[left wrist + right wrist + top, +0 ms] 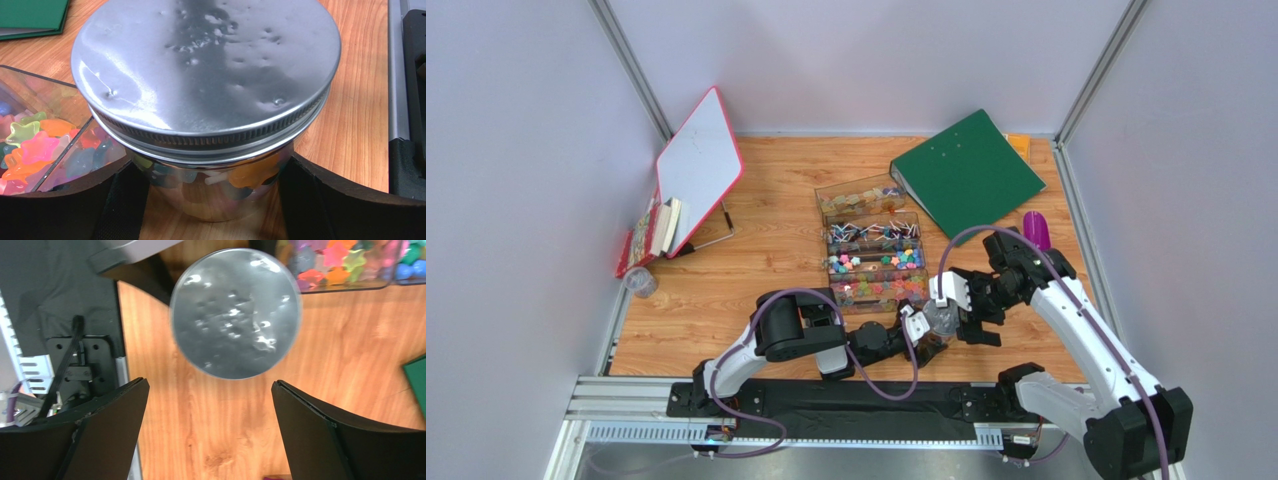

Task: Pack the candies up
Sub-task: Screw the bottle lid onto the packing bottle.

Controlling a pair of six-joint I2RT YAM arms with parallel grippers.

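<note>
Two grippers are attending one jar [200, 182], which is standing on the table [225, 440] close to the arm bases. The left gripper [212, 200] is clasping the jar's glass body, its jaws held wide by the jar's girth and apparently pressing on both flanks. The right gripper [210, 385] is hovering just to the right of the metal lid [205, 65], jaws fully apart and holding nothing. Some candies [252, 172] are lying inside the jar under the seated lid; more are sitting in the clear sorting box [873, 250] just beside it. The step in hand is probably gripping the lid to turn it. Doing this well is calling for a centred descent with the right jaws straddling the rim evenly, while the left gripper is bracing the jar against rotation. An off-centre bite is risking a tipped jar.
</note>
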